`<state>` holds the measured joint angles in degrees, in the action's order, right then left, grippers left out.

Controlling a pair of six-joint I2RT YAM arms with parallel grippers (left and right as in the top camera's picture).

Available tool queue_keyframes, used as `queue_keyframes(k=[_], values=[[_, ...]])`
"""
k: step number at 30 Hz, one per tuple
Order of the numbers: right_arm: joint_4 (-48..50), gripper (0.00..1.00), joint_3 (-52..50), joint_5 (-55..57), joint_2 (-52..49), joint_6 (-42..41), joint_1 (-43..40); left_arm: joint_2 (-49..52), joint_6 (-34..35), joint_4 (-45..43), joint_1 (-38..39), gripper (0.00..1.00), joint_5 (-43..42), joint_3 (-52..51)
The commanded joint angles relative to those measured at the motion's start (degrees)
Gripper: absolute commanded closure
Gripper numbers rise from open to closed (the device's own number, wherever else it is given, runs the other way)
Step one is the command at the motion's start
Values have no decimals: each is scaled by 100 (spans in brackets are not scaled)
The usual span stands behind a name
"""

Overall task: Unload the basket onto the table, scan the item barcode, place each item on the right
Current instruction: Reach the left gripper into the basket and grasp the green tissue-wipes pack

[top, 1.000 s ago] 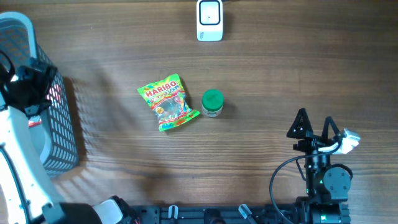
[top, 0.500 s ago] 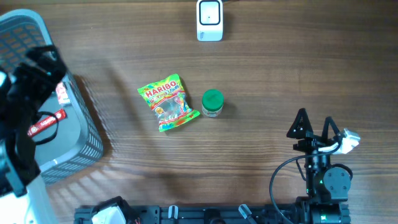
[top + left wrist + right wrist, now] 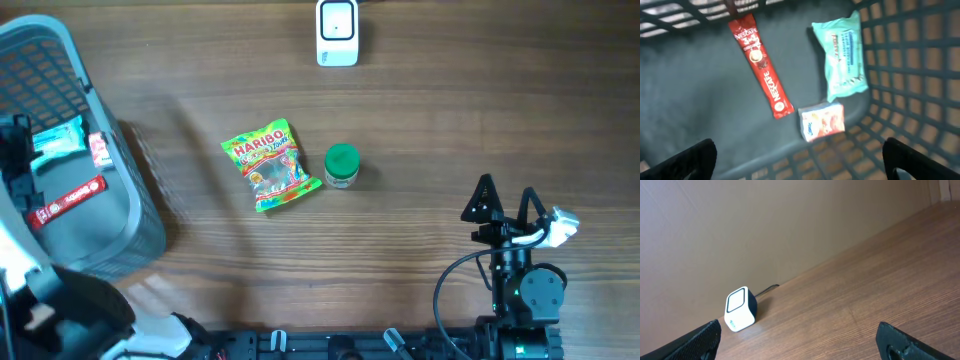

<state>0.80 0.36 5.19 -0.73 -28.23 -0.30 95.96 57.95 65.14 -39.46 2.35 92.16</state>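
Observation:
A grey mesh basket (image 3: 142,215) stands at the table's left edge. Inside it lie a red Nescafe stick (image 3: 761,66), a teal packet (image 3: 843,55) and a small white box (image 3: 822,121). My left gripper (image 3: 802,165) hangs open above the basket's floor, nothing between its fingers. On the table lie a green Haribo bag (image 3: 270,165) and a green-lidded jar (image 3: 342,165). The white scanner (image 3: 337,32) sits at the far edge, and it shows as well in the right wrist view as the scanner (image 3: 740,309). My right gripper (image 3: 507,200) rests open and empty at the near right.
The basket's mesh wall (image 3: 920,75) rises close on the right of the left gripper. A black cable runs from the right arm's base (image 3: 450,285). Bare wood lies between the jar and the right gripper.
The left arm has swung back toward the left edge, uncovering the basket's contents. The basket's near wall now reaches further right. The right arm has not moved.

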Motion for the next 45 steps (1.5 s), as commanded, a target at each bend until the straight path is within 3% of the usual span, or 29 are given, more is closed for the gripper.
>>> queue_keyframes(k=[1,3,10,18,25,26,28,29,30,34,37,42,45], values=[[13,0,-7,37,48,85,22,533,48,-138,-24,0,118,7],[13,0,-7,37,48,83,22,796,-365,-455,11,0,-4,7],[13,0,-7,37,48,85,22,1174,-785,-1550,354,0,35,4],[13,0,-7,37,48,83,22,2013,-173,-1912,448,0,166,4],[13,0,-7,37,48,83,22,2588,-184,-2378,448,0,269,4],[13,0,-7,37,48,83,22,2669,-199,-2450,448,8,267,4],[13,0,-7,37,48,85,22,2686,-221,-2452,448,71,275,4],[13,0,-7,37,48,85,22,2686,-223,-2448,448,89,297,4],[13,0,-7,37,48,87,22,2686,-223,-2424,448,96,315,4],[13,1,-7,37,48,85,22,2402,-660,-2194,448,96,310,11],[13,0,-7,37,48,85,24,1644,-704,-1917,448,96,310,11],[13,0,-7,37,48,83,22,-1010,-896,-1436,450,96,306,11],[13,0,-7,37,48,85,22,-2590,-1021,-1121,872,96,-181,11]])
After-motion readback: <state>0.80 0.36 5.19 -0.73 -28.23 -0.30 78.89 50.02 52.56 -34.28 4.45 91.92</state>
